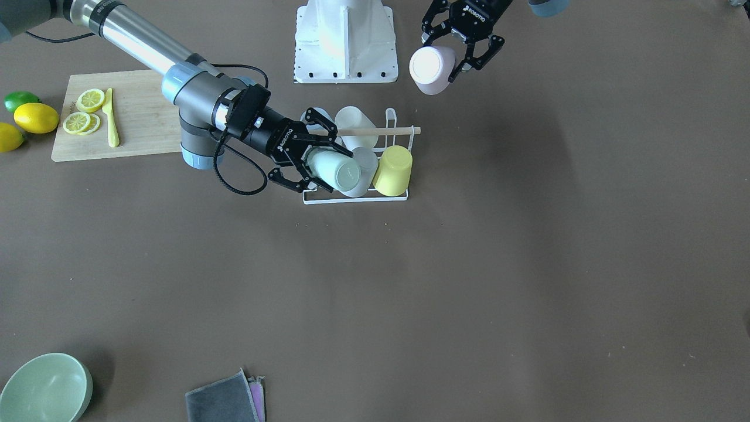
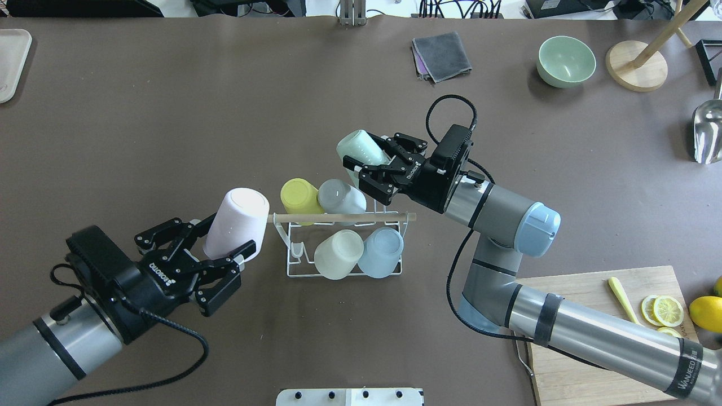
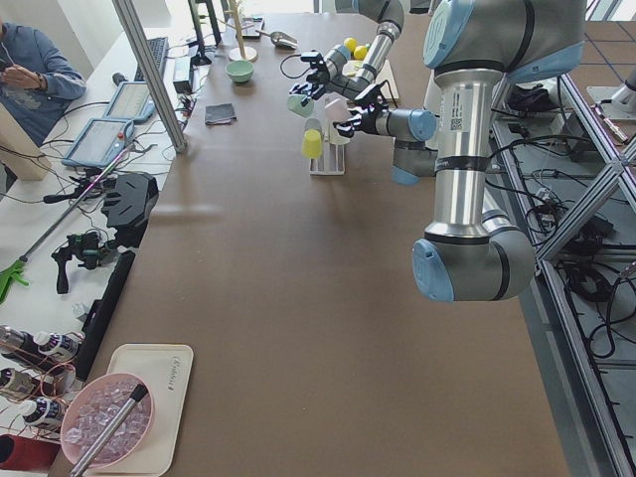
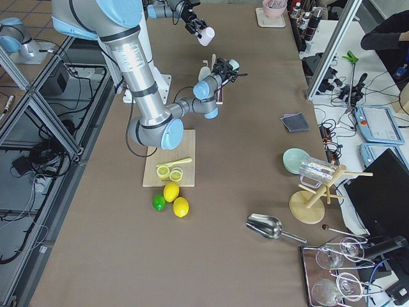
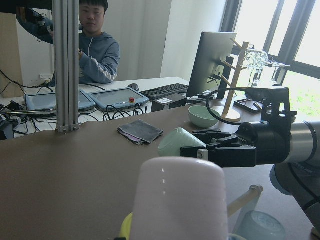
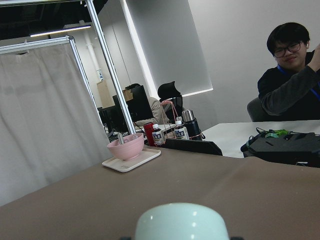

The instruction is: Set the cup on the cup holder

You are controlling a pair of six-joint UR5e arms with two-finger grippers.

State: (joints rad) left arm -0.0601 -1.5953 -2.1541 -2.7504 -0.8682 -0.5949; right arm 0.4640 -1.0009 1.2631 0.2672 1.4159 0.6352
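The cup holder (image 2: 344, 276) is a white wire rack with a wooden rod (image 2: 344, 216) across its top, at mid-table. It holds a yellow cup (image 2: 299, 194), a grey cup (image 2: 338, 196), a cream cup (image 2: 337, 254) and a light blue cup (image 2: 381, 252). My left gripper (image 2: 225, 239) is shut on a pale pink cup (image 2: 237, 223), tilted in the air just left of the rack. My right gripper (image 2: 375, 166) is shut on a mint green cup (image 2: 361, 149), held over the rack's far side next to the grey cup. The rack (image 1: 354, 200) also shows in the front-facing view.
A cutting board (image 2: 586, 338) with lemon slices and a yellow knife lies under my right arm, with lemons (image 2: 708, 313) beside it. A green bowl (image 2: 566, 61), grey cloth (image 2: 441, 54), wooden stand (image 2: 636, 70) and metal scoop (image 2: 708, 132) sit at the far right.
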